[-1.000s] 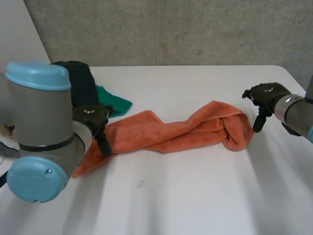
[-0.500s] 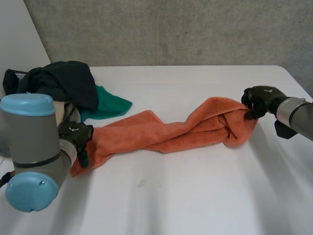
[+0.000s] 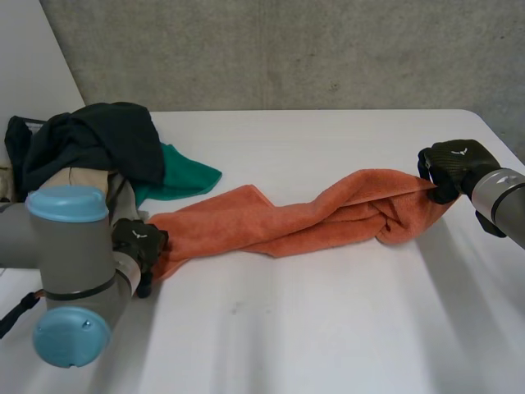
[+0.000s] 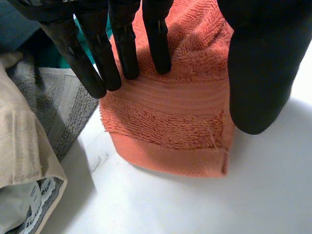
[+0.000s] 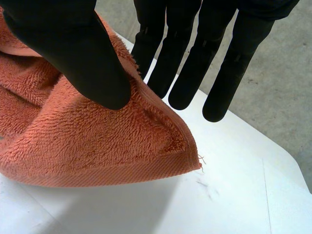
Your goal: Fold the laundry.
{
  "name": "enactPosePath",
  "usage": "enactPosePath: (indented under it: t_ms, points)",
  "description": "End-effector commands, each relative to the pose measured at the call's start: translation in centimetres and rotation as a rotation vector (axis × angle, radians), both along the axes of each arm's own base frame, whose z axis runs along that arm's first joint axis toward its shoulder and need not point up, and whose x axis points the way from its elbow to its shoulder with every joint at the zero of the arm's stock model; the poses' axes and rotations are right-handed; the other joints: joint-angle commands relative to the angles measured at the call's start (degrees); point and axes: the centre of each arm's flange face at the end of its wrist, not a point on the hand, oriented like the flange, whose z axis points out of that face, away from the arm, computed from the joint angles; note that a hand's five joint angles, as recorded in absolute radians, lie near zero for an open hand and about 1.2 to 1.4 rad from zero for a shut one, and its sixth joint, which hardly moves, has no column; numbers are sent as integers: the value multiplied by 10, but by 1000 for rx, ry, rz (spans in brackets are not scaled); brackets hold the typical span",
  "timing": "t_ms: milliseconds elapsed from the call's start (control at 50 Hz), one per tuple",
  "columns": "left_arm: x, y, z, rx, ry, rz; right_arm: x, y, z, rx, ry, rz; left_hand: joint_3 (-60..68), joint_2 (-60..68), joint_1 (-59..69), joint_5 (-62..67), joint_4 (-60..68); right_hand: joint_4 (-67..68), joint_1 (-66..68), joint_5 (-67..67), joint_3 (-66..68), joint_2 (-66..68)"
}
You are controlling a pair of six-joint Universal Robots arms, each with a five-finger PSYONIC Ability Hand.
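Note:
An orange towel (image 3: 279, 222) lies twisted in a long band across the white table (image 3: 328, 328). My right hand (image 3: 451, 164) is shut on its right end and holds that corner lifted off the table. In the right wrist view the thumb (image 5: 73, 48) presses the orange towel (image 5: 73, 141) against the fingers (image 5: 190, 63) behind its edge. My left hand (image 3: 139, 240) rests on the towel's left end. There its straight fingers (image 4: 124, 44) lie spread on top of the flat towel (image 4: 170, 122), with the thumb beside its edge.
A heap of dark clothes (image 3: 98, 144) sits at the table's far left, with a green cloth (image 3: 180, 176) beside it. Beige and grey cloths (image 4: 29, 146) lie right next to the left hand. A concrete wall stands behind the table.
My right hand closed on the towel's right end and drew it a little to the right. My left hand came down onto the towel's left end.

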Motion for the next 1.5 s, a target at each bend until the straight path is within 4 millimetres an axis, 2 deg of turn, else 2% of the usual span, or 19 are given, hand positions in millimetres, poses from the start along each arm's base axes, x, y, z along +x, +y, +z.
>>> enactPosePath:
  t_ms: [20,80,100,140,160,240,280,360,440,560,580,600,640,660,760,920,1080,1300,1500]
  points:
    - [1,-16,-13,-9,-49,10,-3,-1,4,-13,0,-14,510,509,509,508,508,116,164,138,123,126]
    - [8,-22,-3,-47,-46,60,-9,0,13,-40,14,-44,512,511,511,510,510,116,164,138,123,126]
    - [8,-24,22,-123,-1,77,-10,0,17,-50,18,-51,512,511,511,510,510,116,164,138,123,126]
    - [8,-21,53,-212,66,77,-14,1,26,-75,31,-64,512,511,511,510,510,116,164,138,123,126]
    - [8,-17,82,-296,132,64,-19,1,36,-105,49,-77,512,511,511,510,510,116,164,138,123,126]
    - [6,-1,140,-449,260,9,-29,8,58,-153,96,-88,512,511,511,510,510,116,164,138,123,126]
    - [6,0,145,-452,275,-10,-32,11,65,-168,111,-89,512,511,511,510,510,116,164,138,123,126]
    - [9,-6,136,-394,257,-19,-33,18,74,-173,107,-73,512,511,511,510,510,116,164,138,123,126]
    - [22,-13,117,-280,200,37,-34,28,80,-152,107,-51,512,511,511,510,510,116,164,138,123,126]
    - [26,-1,107,-156,196,13,-42,40,95,-174,159,-36,512,511,511,510,510,116,164,138,123,126]
    - [25,1,106,-144,202,1,-41,42,95,-177,171,-25,439,438,438,437,437,116,164,138,123,126]
    - [22,6,101,-104,205,-24,-37,44,92,-174,184,-5,200,199,199,198,198,116,164,138,123,126]
    - [18,15,95,-61,207,-56,-35,46,89,-168,194,10,45,45,44,43,44,116,164,138,123,126]
    - [15,19,91,-40,202,-73,-33,45,86,-164,198,15,29,29,28,27,28,116,164,138,123,126]
    - [-2,43,58,85,168,-156,-29,38,65,-109,190,-1,49,49,48,47,48,116,164,138,123,126]
    - [-17,48,25,44,114,-140,-27,30,45,-90,172,-29,61,61,60,59,60,116,164,138,123,126]
    - [-29,44,10,-14,77,-159,-28,26,36,-101,162,-40,61,61,60,59,60,116,164,138,123,126]
    - [-33,33,-4,-41,42,-158,-26,27,31,-113,160,-32,73,73,72,71,71,116,164,138,123,126]
    - [-33,17,-6,-74,41,-139,-23,29,30,-120,157,-23,97,96,96,94,95,116,164,138,123,126]
